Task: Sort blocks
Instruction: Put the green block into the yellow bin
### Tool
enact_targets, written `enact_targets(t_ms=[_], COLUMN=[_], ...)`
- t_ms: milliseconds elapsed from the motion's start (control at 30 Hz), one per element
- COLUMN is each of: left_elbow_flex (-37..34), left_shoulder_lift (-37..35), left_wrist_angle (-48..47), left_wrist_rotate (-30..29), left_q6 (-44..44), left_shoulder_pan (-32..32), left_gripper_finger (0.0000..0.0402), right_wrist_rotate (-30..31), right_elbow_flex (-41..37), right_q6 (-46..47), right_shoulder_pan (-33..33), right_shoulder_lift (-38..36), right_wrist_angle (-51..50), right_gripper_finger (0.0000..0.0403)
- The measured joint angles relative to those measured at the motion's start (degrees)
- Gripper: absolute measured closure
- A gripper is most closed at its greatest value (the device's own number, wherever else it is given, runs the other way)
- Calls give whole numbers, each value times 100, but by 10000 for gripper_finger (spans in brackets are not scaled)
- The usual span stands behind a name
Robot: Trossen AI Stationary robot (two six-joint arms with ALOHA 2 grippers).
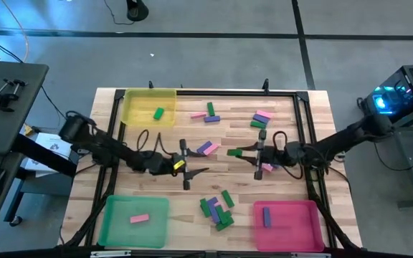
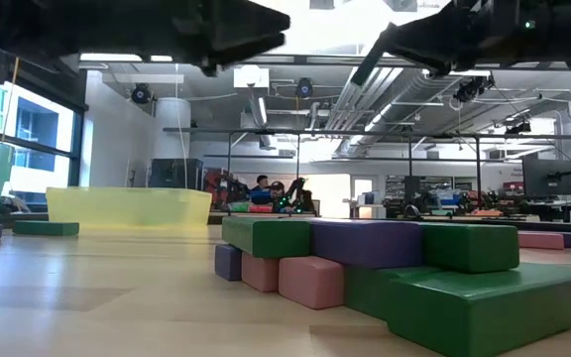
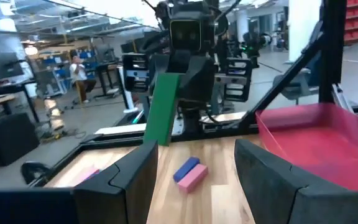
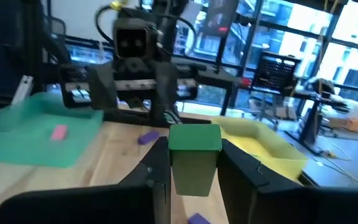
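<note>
My right gripper hovers over the table's middle, shut on a green block, which the left wrist view shows as a long bar. Facing it from the left, my left gripper is open with nothing between its fingers. A pink and a purple block lie side by side on the table between the two grippers. The yellow tray holds a green block, the green tray a pink one, and the pink-red tray a purple one. My right gripper pinches the green block's two long sides between its two fingers, near the block's upper end. The fingers reach in level from the table's right side and lie across the block. The block stands tilted, near upright, its lower end hanging clear of the table.
A pile of green, purple and pink blocks sits near the front edge, filling the low view. More blocks lie scattered at the far middle and far right. A pink block lies under my right gripper.
</note>
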Motion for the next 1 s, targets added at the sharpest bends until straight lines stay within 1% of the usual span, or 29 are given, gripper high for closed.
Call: enact_targets(t_ms=[133,200,333,400,500,600,667,800,1000], left_elbow_flex=[433,680,985,1057,1190,1334,1406,1476,1483], left_shoulder_lift=[487,712,924,929,929,929,929,930,929], left_wrist_angle=[5,9,-90,-282,-711,-1142,-1454,-1651,-1712], left_wrist_rotate=[421,446,452,468,728,901,914,920,940], left_q6=[245,251,218,107,-77,-144,-147,-148,-230], left_shoulder_pan=[203,299,467,513,574,599,599,599,560], left_gripper_finger=[202,199,186,176,164,161,162,178,229], right_wrist_rotate=[-157,-248,-211,-176,-192,-224,-255,-249,-249], right_elbow_flex=[191,353,647,789,910,996,1043,1039,1039], right_q6=[-69,-172,-321,-360,-352,-351,-350,-324,-92], right_shoulder_pan=[117,155,186,186,186,187,180,180,180], right_shoulder_lift=[516,726,1076,1203,1315,1337,1324,1305,1308], right_wrist_angle=[175,196,179,172,93,-23,-105,-165,-386], right_gripper_finger=[334,334,334,334,334,334,334,334,334])
